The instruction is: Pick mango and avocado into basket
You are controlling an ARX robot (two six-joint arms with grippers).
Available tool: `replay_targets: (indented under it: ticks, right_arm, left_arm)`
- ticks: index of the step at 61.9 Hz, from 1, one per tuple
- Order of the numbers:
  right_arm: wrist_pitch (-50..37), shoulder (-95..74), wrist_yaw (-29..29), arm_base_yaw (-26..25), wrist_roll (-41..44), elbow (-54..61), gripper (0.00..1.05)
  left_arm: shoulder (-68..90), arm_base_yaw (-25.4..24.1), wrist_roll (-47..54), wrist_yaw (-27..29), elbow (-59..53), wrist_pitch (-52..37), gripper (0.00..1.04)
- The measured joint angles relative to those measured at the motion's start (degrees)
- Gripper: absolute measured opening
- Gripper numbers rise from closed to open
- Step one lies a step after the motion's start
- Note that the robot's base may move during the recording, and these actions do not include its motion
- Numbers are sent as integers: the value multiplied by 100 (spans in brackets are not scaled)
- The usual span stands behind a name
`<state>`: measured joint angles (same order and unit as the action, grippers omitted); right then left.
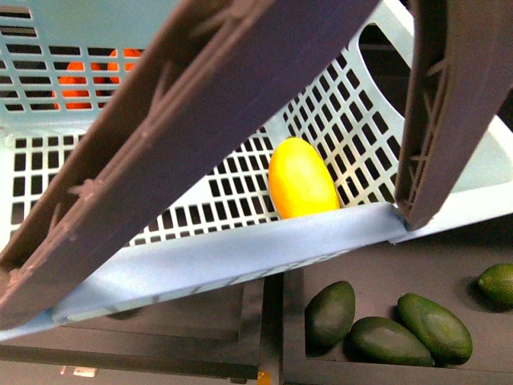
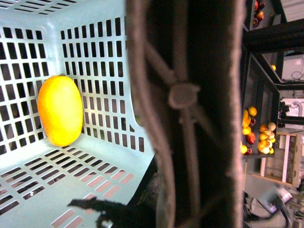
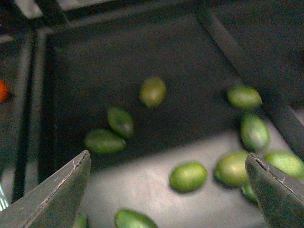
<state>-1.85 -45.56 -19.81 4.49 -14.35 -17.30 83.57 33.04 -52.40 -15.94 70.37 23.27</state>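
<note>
grey-brown handle [image 1: 160, 144] looms; yellow oval mango [image 1: 301, 180] lies in teal slotted basket [image 1: 240, 249]. right gripper [image 3: 167, 156], jaws spread empty, frames green egg-shaped avocado [image 3: 188, 176]; next: lower, close. left jaws unseen.

On my front feed, black display trays [image 1: 385, 277] sit at five and seven o'clock. The left wrist camera catches dark shelving [image 2: 270, 38] and a pale wooden crate [image 2: 285, 164].

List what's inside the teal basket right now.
Only the mango shows inside the basket, against its slotted lattice. The avocados sit outside, in a dark tray. The grey-brown handle covers much of the interior.
</note>
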Motion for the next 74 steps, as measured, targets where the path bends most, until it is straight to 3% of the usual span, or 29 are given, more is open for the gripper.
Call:
replay_targets:
  ticks: [3, 6, 11, 17, 28, 39, 49, 74]
  right_arm:
    - [450, -164, 195, -304, -125, -116, 96]
    - [358, -422, 658, -741, -57, -111, 96]
    - [-448, -1113, 1604, -1720, 579, -190, 96]
    - [-1523, -2369, 2833, -2953, 2011, -485, 96]
    - [-1803, -3969, 3762, -3770, 4116, -876, 96]
    - [-1633, -5351, 3877, -3993, 6225, -1185, 96]
    - [-1593, -6168, 3641, -3921, 7361, -1512, 96]
    - [-1388, -7525, 3202, -3220, 7851, -2288, 96]
  left_arm:
    - [0, 22, 2, -44, 0, 0, 4]
    - [2, 24, 2, -59, 0, 0, 4]
    - [2, 37, -13, -81, 2, -2, 4]
    - [2, 52, -15, -74, 2, -2, 4]
    - [2, 50, -11, -15, 2, -2, 4]
    - [2, 50, -11, -20, 2, -2, 4]
    - [2, 50, -13, -68, 2, -2, 4]
    - [2, 50, -13, -33, 2, -2, 4]
